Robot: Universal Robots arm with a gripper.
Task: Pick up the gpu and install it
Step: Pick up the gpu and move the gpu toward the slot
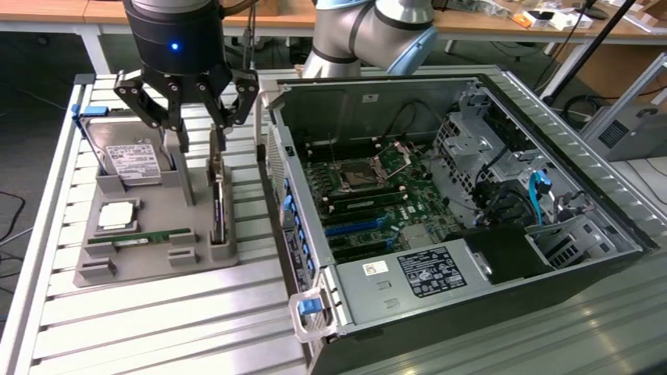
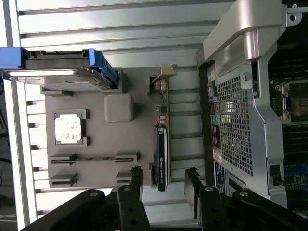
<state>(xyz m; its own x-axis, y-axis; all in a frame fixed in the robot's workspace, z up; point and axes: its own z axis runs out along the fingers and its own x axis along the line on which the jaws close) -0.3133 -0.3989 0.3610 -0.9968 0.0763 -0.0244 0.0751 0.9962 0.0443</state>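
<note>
A ribbed metal counter [image 1: 156, 328] stands on a dark floor [image 1: 37, 86]. Behind it run wooden desks [image 1: 42, 9] (white legs), with a cardboard box [image 1: 625, 74] below one at the exterior view's right.

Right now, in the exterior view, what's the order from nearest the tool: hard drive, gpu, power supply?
1. gpu, upright in the tray, below the tool.
2. hard drive, on the tray, exterior view's left.
3. power supply, inside the case.

1. One gpu [image 1: 218, 195], directly beneath the claw [image 1: 200, 144].
2. One hard drive [image 1: 130, 156], just beside the claw.
3. One processor chip [image 1: 117, 213] and apparently one memory stick [image 1: 140, 237], farther from the claw.
4. One tray [image 1: 146, 267]; one computer case [image 1: 386, 98].
</note>
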